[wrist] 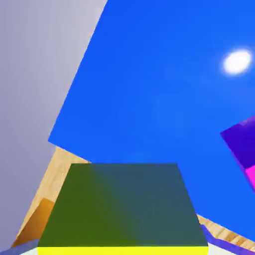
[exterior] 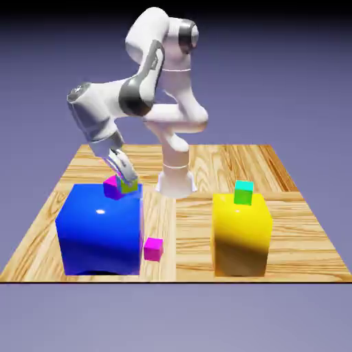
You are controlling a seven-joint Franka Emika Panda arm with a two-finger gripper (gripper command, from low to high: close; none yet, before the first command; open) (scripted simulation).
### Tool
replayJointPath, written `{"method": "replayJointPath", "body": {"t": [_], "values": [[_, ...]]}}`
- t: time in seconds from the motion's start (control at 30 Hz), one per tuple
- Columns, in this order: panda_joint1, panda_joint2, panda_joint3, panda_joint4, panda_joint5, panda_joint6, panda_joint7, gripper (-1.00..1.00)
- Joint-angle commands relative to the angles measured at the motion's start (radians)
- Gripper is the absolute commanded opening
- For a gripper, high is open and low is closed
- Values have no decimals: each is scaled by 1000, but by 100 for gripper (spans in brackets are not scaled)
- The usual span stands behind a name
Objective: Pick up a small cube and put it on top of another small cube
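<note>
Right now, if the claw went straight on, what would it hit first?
Probably the big blue block, near an edge, with the tiny yellow cube in the claw leading; the gap is unclear.

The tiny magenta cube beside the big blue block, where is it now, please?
In the exterior view, the tiny magenta cube sits on the wooden table, just right of the big blue block.
</note>
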Motion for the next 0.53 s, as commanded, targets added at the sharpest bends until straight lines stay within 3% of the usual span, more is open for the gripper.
{"method": "replayJointPath", "body": {"t": [0.0, 0.1, 0.27, 0.3, 0.5], "values": [[-31, -29, -1, -8, -22, -27, 36, -100], [-57, -65, -18, -6, -35, -68, 61, -100], [-45, -38, -6, -157, -9, 107, 38, -100], [-45, -38, -6, -157, -9, 107, 38, 100], [-57, -65, -18, -6, -35, -68, 61, 100]]}}
